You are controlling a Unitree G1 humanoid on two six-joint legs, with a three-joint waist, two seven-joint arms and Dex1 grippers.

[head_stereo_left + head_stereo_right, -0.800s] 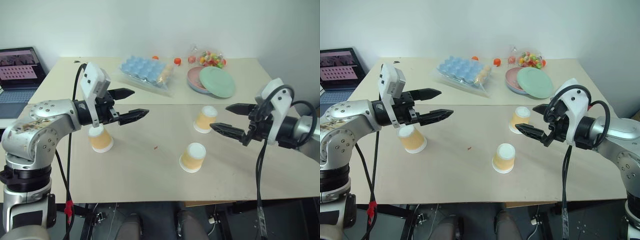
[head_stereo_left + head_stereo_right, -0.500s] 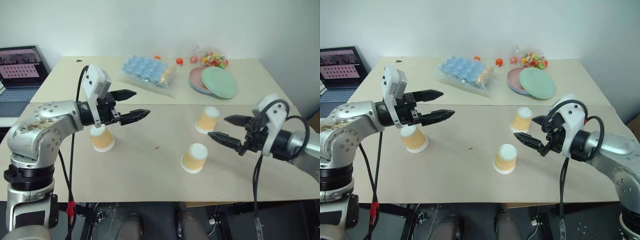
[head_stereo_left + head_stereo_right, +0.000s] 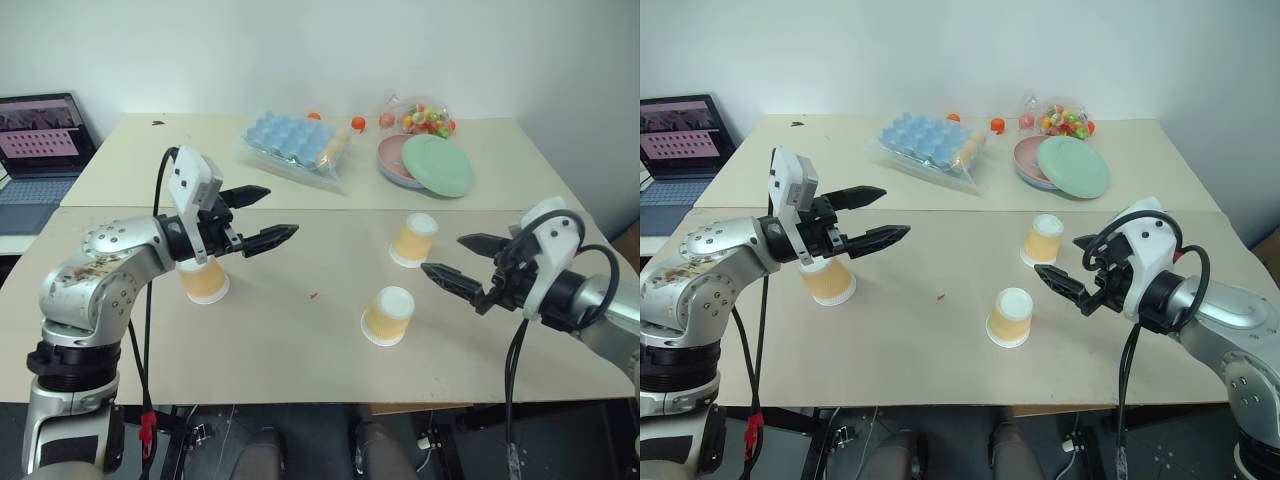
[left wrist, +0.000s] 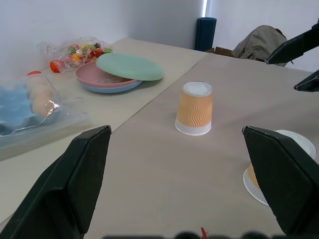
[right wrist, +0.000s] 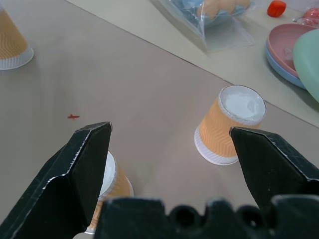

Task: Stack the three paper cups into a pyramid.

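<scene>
— How far along are you with the pyramid?

— Nowhere yet, by my reckoning. All three paper cups stand upside down and apart on the table (image 3: 300,340), none on top of another. One cup (image 3: 205,280) sits on my left, just under my left gripper (image 3: 270,215). A second cup (image 3: 413,240) is farther back on my right, and the third cup (image 3: 387,315) is nearer me, around the middle.

— Are you holding anything?

— No. My left gripper hangs above the table with its fingers spread wide and nothing between them. My right gripper (image 3: 462,262) is the same: fingers apart, empty, pointing in toward the two cups on that side, close to them but touching neither.

— So what's left?

— Everything, I'd say. Two cups need to stand side by side as a base, then the last one goes on top, bridging them. The two on my right are already fairly near each other, so they look like the natural base, with the left cup as the cap.

— Anything in the way?

— The plates (image 3: 430,163), the egg tray (image 3: 290,140) and the bag of sweets (image 3: 425,116) lie at the far side, well apart from the cups.
</scene>
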